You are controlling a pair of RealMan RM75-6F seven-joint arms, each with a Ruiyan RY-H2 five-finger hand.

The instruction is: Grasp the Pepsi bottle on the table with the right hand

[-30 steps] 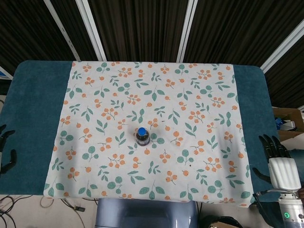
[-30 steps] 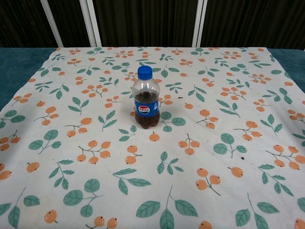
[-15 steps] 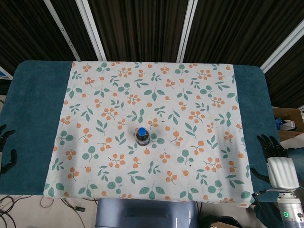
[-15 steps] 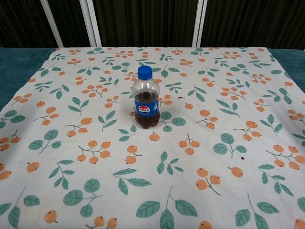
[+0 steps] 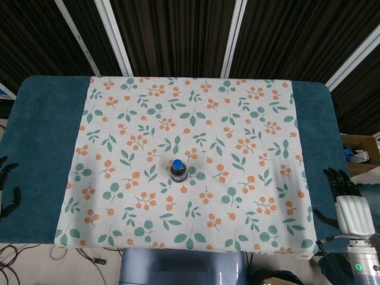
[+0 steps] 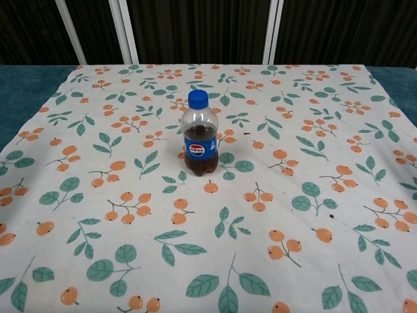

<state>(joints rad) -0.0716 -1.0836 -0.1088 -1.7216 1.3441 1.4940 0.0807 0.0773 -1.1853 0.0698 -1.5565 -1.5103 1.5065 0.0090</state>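
Note:
A small Pepsi bottle (image 5: pixel 177 170) (image 6: pixel 200 134) with a blue cap and dark cola stands upright near the middle of the floral cloth. My right hand (image 5: pixel 344 197) hovers at the table's right front edge, far from the bottle, fingers spread and holding nothing. My left hand (image 5: pixel 7 185) shows only as dark fingertips at the far left edge of the head view, apart and holding nothing. Neither hand appears in the chest view.
A white cloth with orange berries and green leaves (image 5: pixel 190 160) covers the teal table (image 5: pixel 41 142). Cardboard boxes (image 5: pixel 359 148) sit beyond the right edge. Dark slatted wall with white bars lies behind.
The right hand drifted very slightly at the table's right edge. The bottle and the left hand have not moved.

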